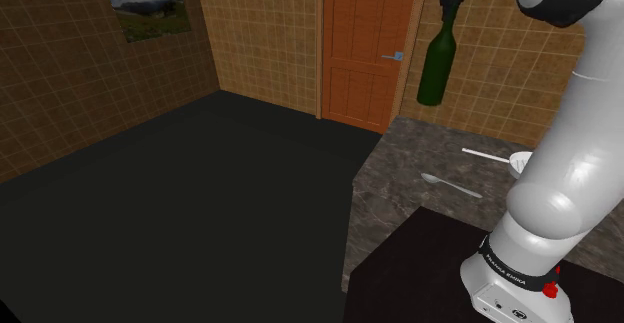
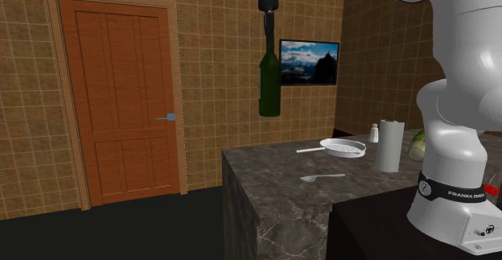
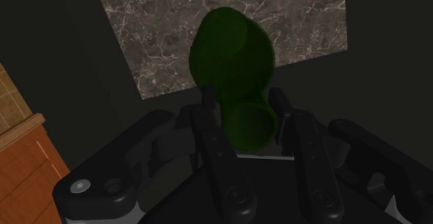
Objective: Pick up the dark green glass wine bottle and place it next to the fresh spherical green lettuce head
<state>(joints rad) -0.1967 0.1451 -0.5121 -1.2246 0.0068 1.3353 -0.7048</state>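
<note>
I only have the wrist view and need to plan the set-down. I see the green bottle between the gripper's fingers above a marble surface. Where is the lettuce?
Observer: In the second exterior view the lettuce sits on the counter, partly hidden behind the arm, next to a paper towel roll.
Operator: How high is the bottle?
Observer: The wine bottle hangs upright from the gripper, its base well above counter level.
Operator: Anything else on that counter?
Observer: A white pan, a spoon and a small shaker, all to that view's left of the towel roll.
</note>
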